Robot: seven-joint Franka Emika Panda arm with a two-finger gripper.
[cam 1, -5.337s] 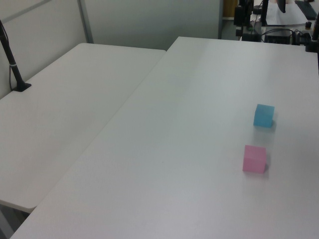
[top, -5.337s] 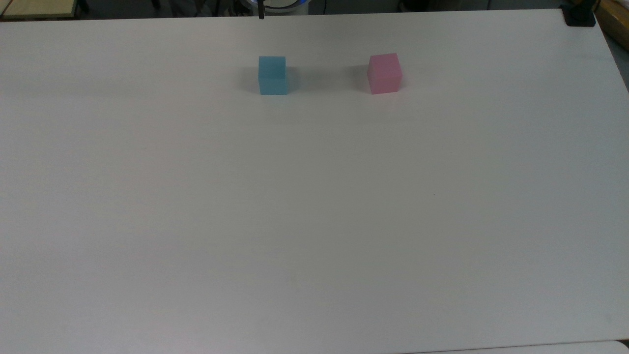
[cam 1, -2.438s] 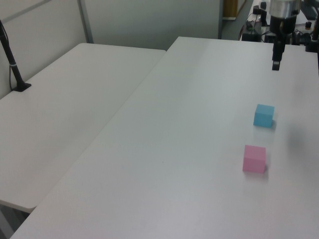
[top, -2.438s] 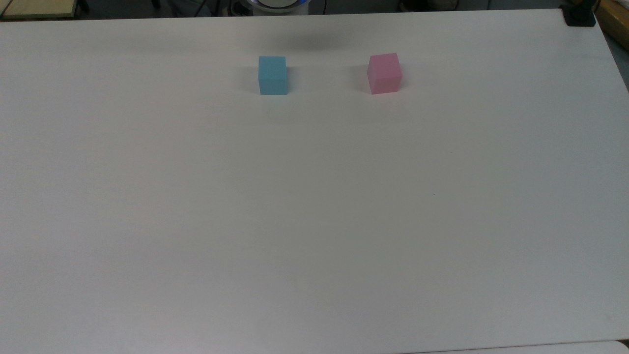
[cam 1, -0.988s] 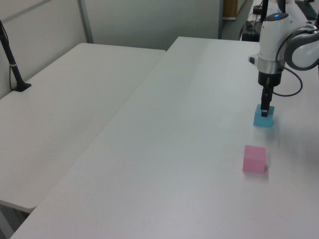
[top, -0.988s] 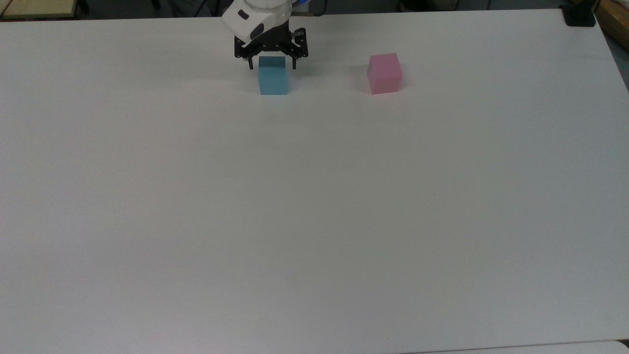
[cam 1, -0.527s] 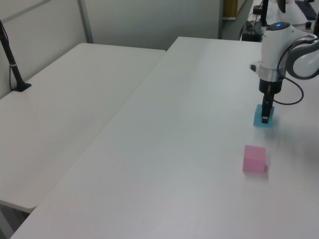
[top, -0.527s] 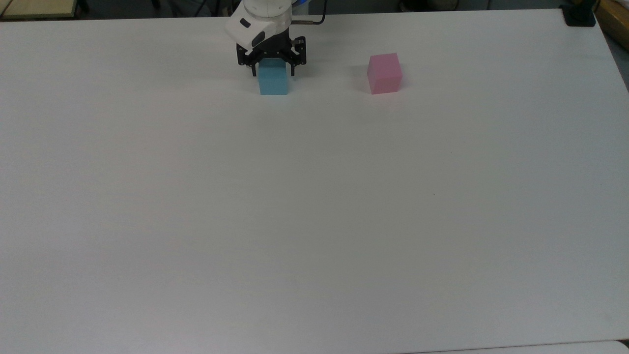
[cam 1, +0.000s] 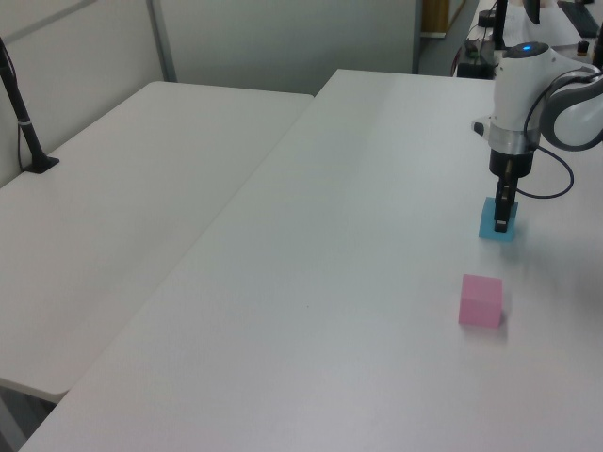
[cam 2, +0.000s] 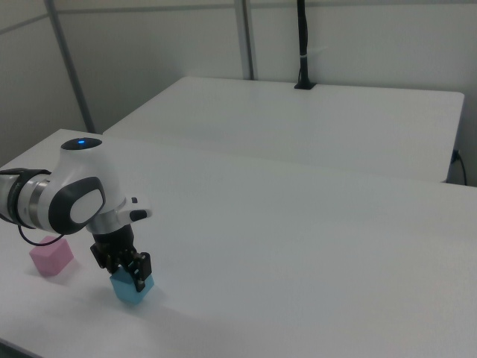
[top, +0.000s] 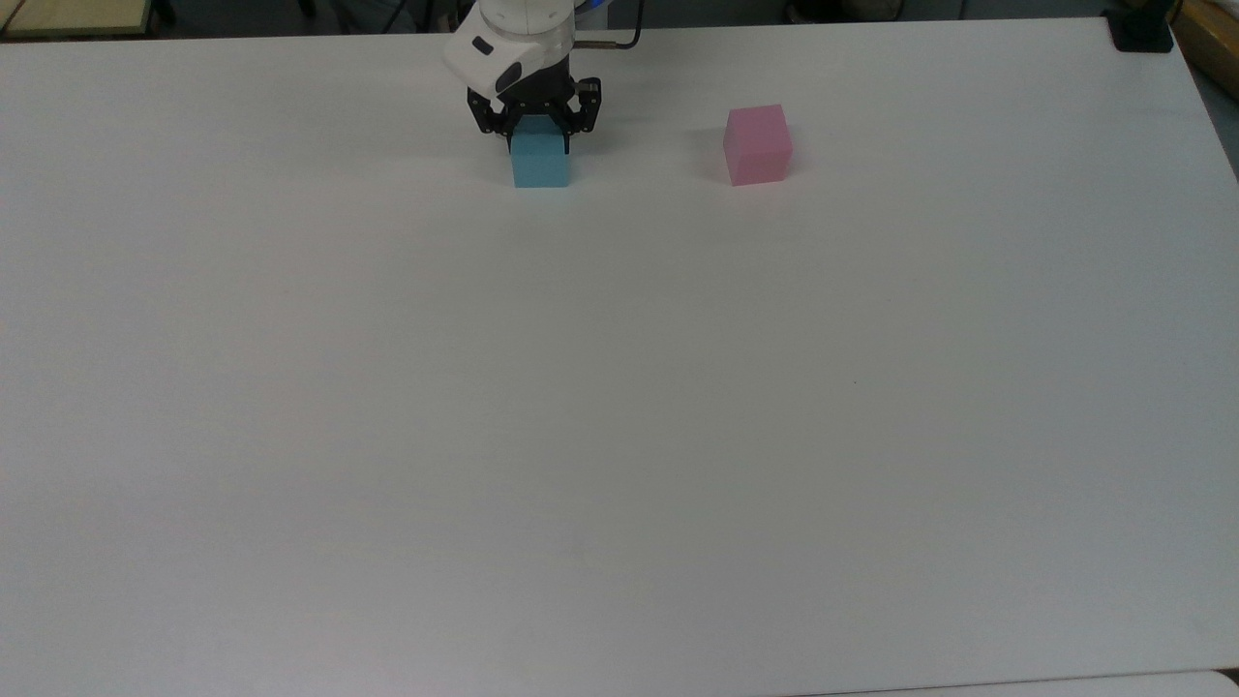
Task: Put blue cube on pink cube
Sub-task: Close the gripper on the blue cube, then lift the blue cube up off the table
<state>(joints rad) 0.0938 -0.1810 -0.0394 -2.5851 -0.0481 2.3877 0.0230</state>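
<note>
Claw clamped on blue cube resting on table; pink cube well apart toward the top view's right.

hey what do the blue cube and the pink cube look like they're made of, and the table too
Blue cube: probably foam, matte; flat colour with no glare and slightly soft edges.
Pink cube: likely the same matte foam, judging by its dull, even faces.
Table: smooth white top, perhaps laminate, with a faint sheen. None of this is certain from looks alone.

My lab bench, plain white tables, grey partition walls, my arm mounted here
</note>
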